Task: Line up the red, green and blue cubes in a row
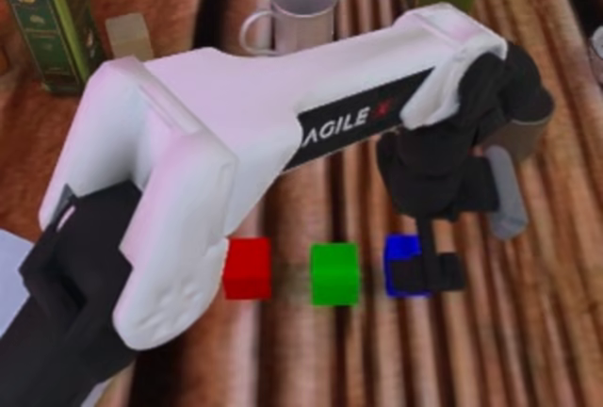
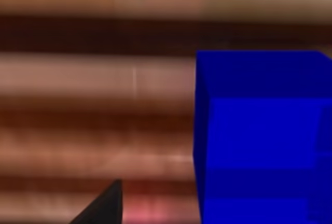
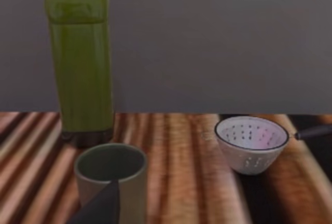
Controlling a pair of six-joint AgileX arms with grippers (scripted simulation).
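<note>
Cubes red (image 1: 247, 268), green (image 1: 335, 274), blue (image 1: 405, 265) in row w/ gaps; left jaws (image 1: 429, 270) at blue, grip unclear.

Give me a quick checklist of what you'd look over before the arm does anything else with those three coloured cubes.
1. Row order: red cube, green cube, blue cube run left to right across the table: ok.
2. Alignment: blue sits slightly higher in the top view than the other two: cannot tell if acceptable.
3. Spacing: gaps between the cubes look similar: ok.
4. Left gripper position: at the blue cube, partly covering it: ok.
5. Left gripper released: cannot tell.
6. Right arm: not in the top view; its camera faces a green bottle: ok.
</note>
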